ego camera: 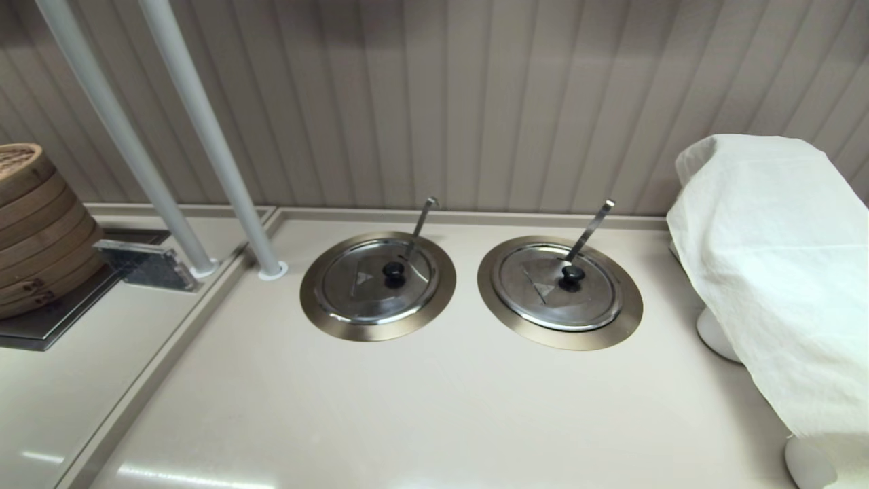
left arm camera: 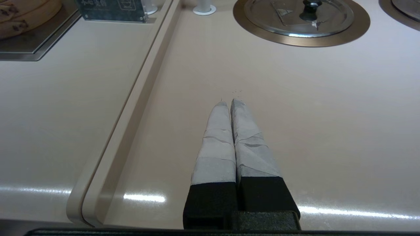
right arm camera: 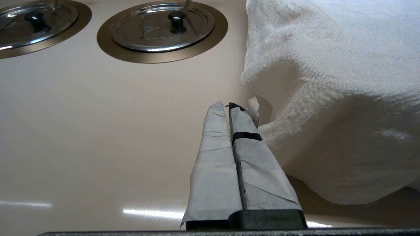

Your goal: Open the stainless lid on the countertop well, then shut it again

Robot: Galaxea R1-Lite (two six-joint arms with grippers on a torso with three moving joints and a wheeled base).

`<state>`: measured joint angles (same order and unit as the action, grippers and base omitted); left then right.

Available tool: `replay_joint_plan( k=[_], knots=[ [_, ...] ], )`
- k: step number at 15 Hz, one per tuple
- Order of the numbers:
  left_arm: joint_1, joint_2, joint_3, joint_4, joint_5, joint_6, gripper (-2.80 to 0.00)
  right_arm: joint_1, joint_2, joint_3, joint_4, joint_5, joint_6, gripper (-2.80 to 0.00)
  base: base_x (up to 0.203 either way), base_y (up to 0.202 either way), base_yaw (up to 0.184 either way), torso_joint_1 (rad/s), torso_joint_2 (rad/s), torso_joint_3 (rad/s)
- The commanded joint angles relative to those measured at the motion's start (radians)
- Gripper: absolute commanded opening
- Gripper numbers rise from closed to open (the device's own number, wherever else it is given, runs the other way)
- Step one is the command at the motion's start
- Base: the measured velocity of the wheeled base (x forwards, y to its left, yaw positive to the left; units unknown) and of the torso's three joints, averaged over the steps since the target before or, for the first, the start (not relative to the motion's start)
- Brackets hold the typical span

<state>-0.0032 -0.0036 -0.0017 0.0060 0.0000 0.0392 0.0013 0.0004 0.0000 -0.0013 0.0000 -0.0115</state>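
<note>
The stainless lid [ego camera: 360, 288] lies shut on the countertop well [ego camera: 377, 331], the left of two rings. It has a black knob [ego camera: 394, 270], a small triangle mark, and a hook-tipped ladle handle [ego camera: 421, 227] sticking up at its back. Neither gripper shows in the head view. In the left wrist view my left gripper [left arm camera: 229, 101] is shut and empty above the bare counter, well short of the lid [left arm camera: 295, 24] and its flange [left arm camera: 305, 41]. My right gripper [right arm camera: 226, 105] is shut and empty beside a white cloth; the lid [right arm camera: 32, 23] is far off.
The twin lid [ego camera: 557, 285] with a straight handle sits to the right. A white cloth [ego camera: 774, 272] drapes something at the far right. Bamboo steamers [ego camera: 34, 224], two slanted poles [ego camera: 210, 142] and a raised counter ridge [ego camera: 170, 346] stand to the left.
</note>
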Motion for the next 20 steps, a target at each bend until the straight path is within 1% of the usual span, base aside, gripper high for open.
replay_joint_plan(
  k=[1,4,20],
  knots=[
    [0.0,0.004,0.0,0.0,0.0,-0.004,-2.8,0.0,0.001,0.0,0.0,0.0,0.0,-2.8,0.0,0.0,0.0,0.0,0.0,0.0],
    [0.0,0.004,0.0,0.0,0.0,-0.021,-2.8,0.0,0.001,0.0,0.0,0.0,0.0,-2.8,0.0,0.0,0.0,0.0,0.0,0.0],
    [0.0,0.004,0.0,0.0,0.0,-0.021,-2.8,0.0,0.001,0.0,0.0,0.0,0.001,-2.8,0.0,0.0,0.0,0.0,0.0,0.0]
  ],
)
